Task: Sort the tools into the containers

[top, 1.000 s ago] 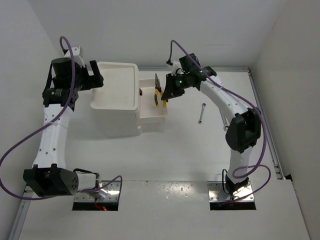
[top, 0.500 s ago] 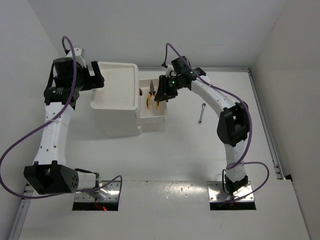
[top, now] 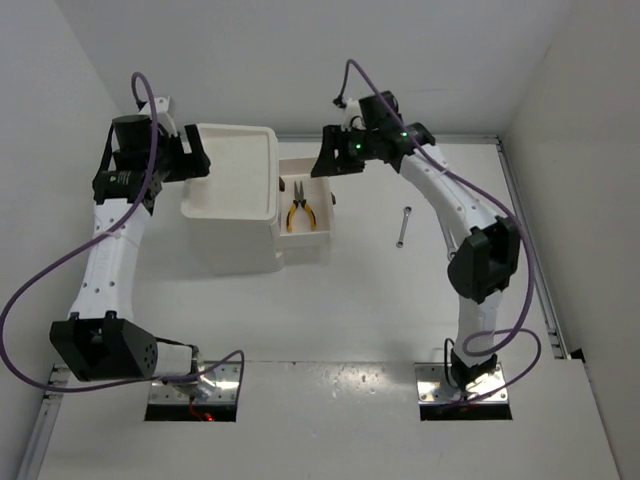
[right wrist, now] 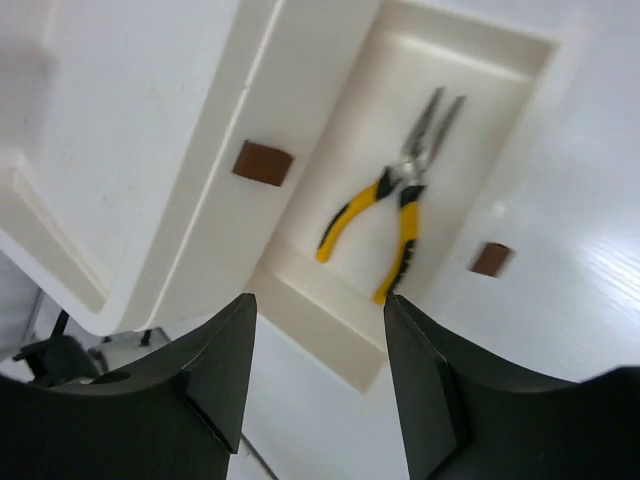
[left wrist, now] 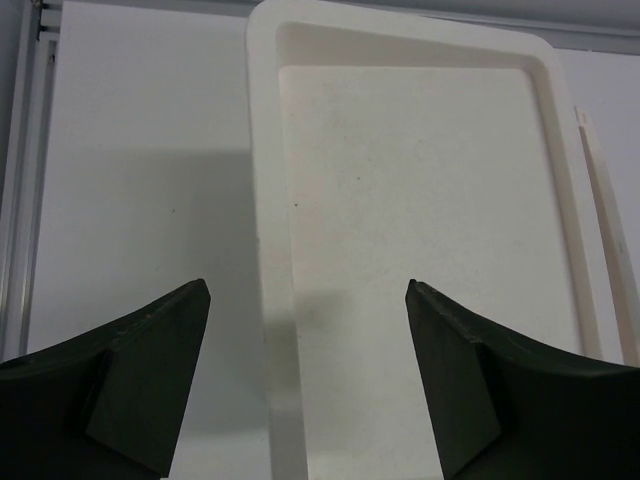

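Evidently the yellow-handled pliers (right wrist: 395, 215) were sorted: they lay flat on the floor of the pulled-out drawer (right wrist: 520, 60), touching neither finger, handles toward the drawer's near side wall. The right gripper (right wrist: 320, 310) hung above that drawer with its jaws spread and nothing between them. The left gripper (left wrist: 307, 300) was likewise parted and empty, poised over the left rim of the drawer unit (top: 235, 250), looking down into its shallow tray top (left wrist: 400, 200), which held nothing in that view. Two silver wrenches (top: 402, 228) lay on the table (top: 360, 300), well to the right of the drawer and apart from both arms; no screwdriver could be made out. So the step in hand seemed to be the turn from the pliers to the next tool. Fetching a wrench would probably fall to the right arm, which would need to swing away from the drawer, drop low and close across the slim shaft lying flat on the surface.
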Controlling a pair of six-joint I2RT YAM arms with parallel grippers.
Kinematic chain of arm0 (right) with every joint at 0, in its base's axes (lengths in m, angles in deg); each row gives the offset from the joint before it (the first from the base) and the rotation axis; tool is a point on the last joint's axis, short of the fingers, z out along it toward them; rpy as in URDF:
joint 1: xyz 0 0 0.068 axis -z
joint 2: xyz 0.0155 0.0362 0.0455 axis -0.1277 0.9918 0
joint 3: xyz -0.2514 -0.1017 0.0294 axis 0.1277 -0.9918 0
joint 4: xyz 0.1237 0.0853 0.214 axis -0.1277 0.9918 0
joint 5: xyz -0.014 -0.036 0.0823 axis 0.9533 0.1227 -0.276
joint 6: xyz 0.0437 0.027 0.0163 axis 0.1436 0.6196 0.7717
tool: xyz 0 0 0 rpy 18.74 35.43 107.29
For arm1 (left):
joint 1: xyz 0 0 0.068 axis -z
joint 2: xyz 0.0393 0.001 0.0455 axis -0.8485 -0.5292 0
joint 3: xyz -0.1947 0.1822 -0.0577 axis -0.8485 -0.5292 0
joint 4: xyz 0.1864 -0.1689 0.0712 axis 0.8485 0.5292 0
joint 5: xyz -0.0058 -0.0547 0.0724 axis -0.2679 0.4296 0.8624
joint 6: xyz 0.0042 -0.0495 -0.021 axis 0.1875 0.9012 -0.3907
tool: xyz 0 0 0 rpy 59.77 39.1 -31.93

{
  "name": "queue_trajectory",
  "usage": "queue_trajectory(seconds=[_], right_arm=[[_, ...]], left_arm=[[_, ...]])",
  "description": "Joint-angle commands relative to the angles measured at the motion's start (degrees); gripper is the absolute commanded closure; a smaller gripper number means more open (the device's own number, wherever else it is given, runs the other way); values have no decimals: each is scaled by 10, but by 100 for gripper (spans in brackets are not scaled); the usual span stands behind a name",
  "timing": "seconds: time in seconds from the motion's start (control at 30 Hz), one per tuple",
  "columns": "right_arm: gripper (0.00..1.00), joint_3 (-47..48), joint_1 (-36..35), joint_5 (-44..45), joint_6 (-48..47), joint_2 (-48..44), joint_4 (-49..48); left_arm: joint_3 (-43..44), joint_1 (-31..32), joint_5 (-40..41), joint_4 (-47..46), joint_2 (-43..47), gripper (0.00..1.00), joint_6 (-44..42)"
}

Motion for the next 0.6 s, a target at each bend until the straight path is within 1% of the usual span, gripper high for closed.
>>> queue_trajectory(seconds=[0.0,0.03,0.07,0.13,0.17,0.23,0.3,0.4,0.43,0.47,0.5,0.53,0.57], right_arm=[[45,-7,59,68,-33,-49,22],[45,-14,70,97,-40,-41,34],[45,-14,86,108,-60,-27,49],[49,-39,105,125,-71,-16,55],[49,-62,105,125,-88,-16,48],[51,-90,111,133,-95,-16,26],[51,-107,111,147,-104,-5,1],[51,-107,105,147,-115,17,1],[51,-100,105,142,-115,35,1],[51,-99,99,136,-115,43,1],[48,-94,99,129,-115,52,-5],[46,-94,92,116,-115,65,-10],[45,-94,87,116,-110,71,-16]], left_arm=[[0,6,-8,-5,-8,16,-2],[5,6,-8,0,-17,18,-2],[5,6,-8,0,-22,22,-2],[11,14,5,15,-33,26,-2],[11,19,20,15,-40,28,-8],[11,26,20,15,-45,29,-9],[11,26,26,15,-45,35,-9],[11,26,31,20,-51,47,-9],[11,26,37,20,-51,54,-9],[11,26,37,20,-51,57,-9],[11,26,43,20,-51,60,-14],[11,26,43,26,-51,67,-14],[11,26,43,27,-57,70,-14]])
